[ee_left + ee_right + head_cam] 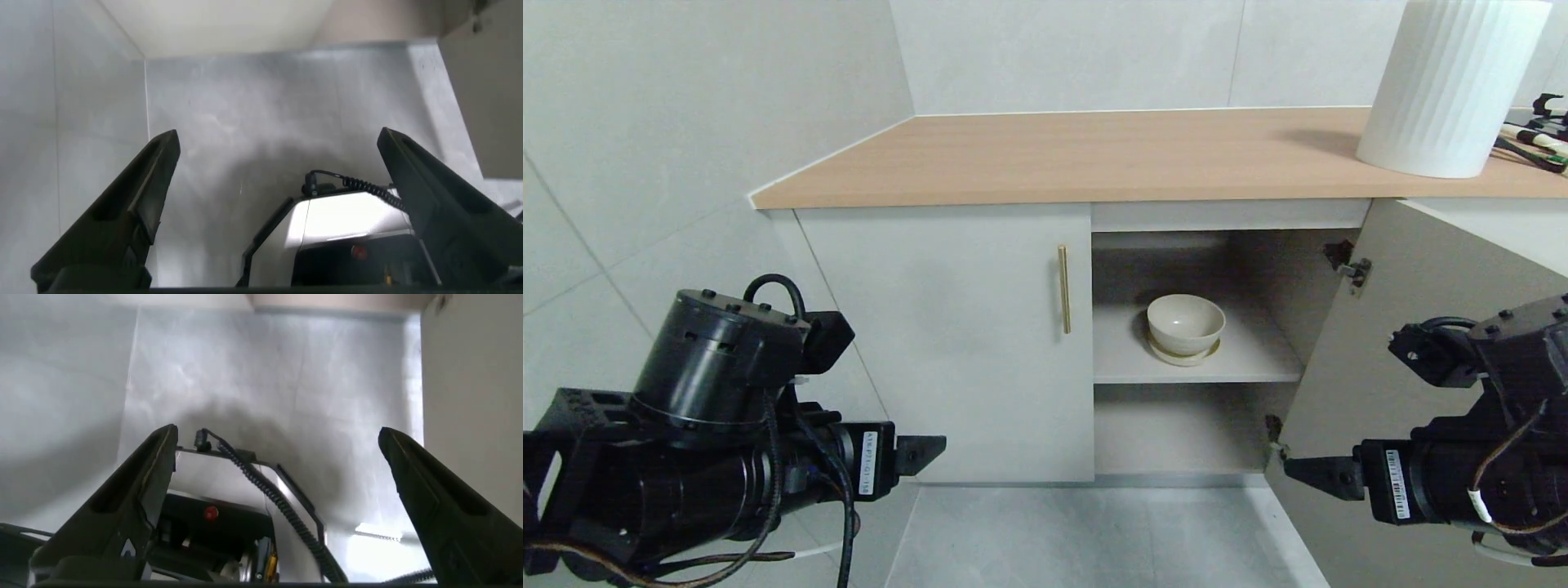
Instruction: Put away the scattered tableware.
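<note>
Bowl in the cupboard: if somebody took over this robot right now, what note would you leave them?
Left gripper: open, empty, low before the shut left door.
Right gripper: open, empty, beside the open right door.
Bowl sits on a saucer on the cupboard's upper shelf: put away.
To do: probably shut the right door; check the items at the right edge of the counter, too cut off to identify.

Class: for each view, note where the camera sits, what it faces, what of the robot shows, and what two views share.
Head view: on the head, facing forward and down at the open cabinet holding the bowl; left arm and right arm show.
Left wrist view: on that wrist, facing the floor past the open left gripper.
Right wrist view: likewise, past the open right gripper.
Shared: both wrist views show the grey floor.
</note>
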### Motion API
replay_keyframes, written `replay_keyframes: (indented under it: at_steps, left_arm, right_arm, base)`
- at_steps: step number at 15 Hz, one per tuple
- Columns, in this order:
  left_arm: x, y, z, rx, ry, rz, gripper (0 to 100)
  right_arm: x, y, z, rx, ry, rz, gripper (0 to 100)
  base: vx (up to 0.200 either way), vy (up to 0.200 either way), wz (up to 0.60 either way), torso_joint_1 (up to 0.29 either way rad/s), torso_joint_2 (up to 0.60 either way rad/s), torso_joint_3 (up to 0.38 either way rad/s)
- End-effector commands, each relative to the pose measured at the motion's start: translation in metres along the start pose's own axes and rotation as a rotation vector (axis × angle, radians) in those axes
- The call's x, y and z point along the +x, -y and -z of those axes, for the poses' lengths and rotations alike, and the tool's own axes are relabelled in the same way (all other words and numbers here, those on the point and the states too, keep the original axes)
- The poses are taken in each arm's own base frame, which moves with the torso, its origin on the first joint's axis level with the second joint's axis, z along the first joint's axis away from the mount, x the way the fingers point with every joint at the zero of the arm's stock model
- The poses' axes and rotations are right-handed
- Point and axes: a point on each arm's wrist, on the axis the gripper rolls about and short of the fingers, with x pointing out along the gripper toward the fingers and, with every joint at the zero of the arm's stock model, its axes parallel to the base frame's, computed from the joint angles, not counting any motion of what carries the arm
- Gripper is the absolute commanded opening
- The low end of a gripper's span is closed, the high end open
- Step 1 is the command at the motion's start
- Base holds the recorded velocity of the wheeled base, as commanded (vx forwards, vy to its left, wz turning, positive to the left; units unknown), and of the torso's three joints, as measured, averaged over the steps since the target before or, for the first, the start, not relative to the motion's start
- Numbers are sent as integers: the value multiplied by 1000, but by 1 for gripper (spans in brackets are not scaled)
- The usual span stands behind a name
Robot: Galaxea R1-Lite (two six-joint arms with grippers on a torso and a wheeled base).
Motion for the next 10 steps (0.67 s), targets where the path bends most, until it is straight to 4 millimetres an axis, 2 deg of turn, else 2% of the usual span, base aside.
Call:
replay_keyframes:
  at_steps: [1, 4, 10]
  left_arm:
    - [1, 0, 0, 1, -4, -2, 100]
    - [1, 2, 2, 8, -9, 2, 100]
    - [3, 2, 3, 10, -15, 1, 100]
  right_arm:
    - [2, 0, 2, -5, -9, 3, 100]
    - [3, 0, 2, -5, -10, 4, 100]
    - [0, 3, 7, -56, -48, 12, 100]
  base:
    - [-200, 0, 0, -2, -2, 2]
    - [-200, 0, 0, -4, 2, 4]
    - [0, 0, 0, 0, 0, 0]
